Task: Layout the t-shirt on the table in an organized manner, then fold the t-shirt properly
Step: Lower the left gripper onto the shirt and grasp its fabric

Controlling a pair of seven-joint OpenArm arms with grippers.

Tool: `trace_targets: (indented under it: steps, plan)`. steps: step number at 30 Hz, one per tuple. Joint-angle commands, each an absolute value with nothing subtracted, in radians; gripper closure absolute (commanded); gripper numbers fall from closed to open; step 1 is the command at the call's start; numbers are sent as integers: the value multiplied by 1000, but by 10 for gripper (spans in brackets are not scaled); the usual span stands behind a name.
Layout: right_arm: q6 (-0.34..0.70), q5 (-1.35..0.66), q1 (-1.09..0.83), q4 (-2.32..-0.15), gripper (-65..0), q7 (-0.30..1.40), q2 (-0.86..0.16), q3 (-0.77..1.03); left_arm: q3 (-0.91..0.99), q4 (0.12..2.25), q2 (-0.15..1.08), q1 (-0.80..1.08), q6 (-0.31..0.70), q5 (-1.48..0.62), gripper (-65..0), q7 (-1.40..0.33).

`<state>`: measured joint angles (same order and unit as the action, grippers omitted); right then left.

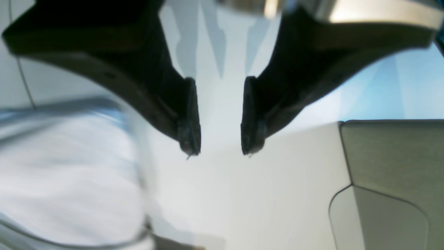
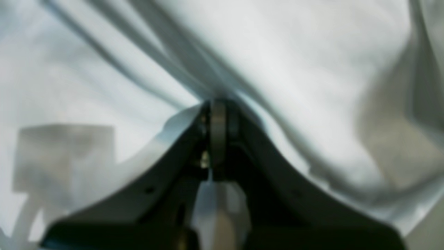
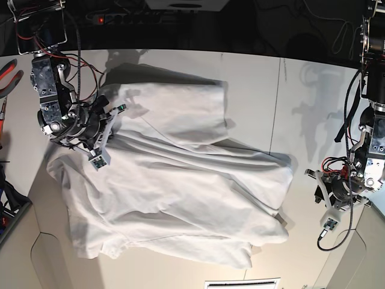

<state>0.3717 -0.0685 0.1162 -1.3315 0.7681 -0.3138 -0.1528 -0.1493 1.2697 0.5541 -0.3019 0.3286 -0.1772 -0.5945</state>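
Note:
The white t-shirt (image 3: 174,180) lies rumpled and partly doubled over across the middle of the table (image 3: 252,84). On the left of the base view, my right gripper (image 3: 113,119) is shut on a pinch of the shirt's upper left part. Close up, creases in the t-shirt (image 2: 277,62) fan out from the closed tips of the right gripper (image 2: 216,104). My left gripper (image 1: 219,150) is open with only bare table between its fingers; the blurred t-shirt (image 1: 69,180) lies apart, off to the side. The left gripper (image 3: 317,186) sits just beyond the shirt's right edge.
A thin dark seam (image 3: 274,114) crosses the table right of the shirt. A cut-out corner (image 1: 392,173) of the table lies close to the left gripper. Red-handled pliers (image 3: 9,72) hang at the far left edge, and cables and a power strip (image 3: 120,18) run along the back.

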Motion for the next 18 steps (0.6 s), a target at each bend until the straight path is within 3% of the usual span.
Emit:
trace_targets:
  steps: [1, 12, 18]
  plan:
    - [363, -49, 120, -1333, 0, 819, -340, -148, -142, 1287, 572, -329, 317, -182, -234, -577]
    - [445, -349, 121, -1593, 0, 818, -325, -148, -143, 1280, 524, -329, 303, -262, -234, -480]
    - [445, -348, 121, -1668, -18, 804, -217, -148, -140, 1148, 448, -339, 142, -397, -234, -419]
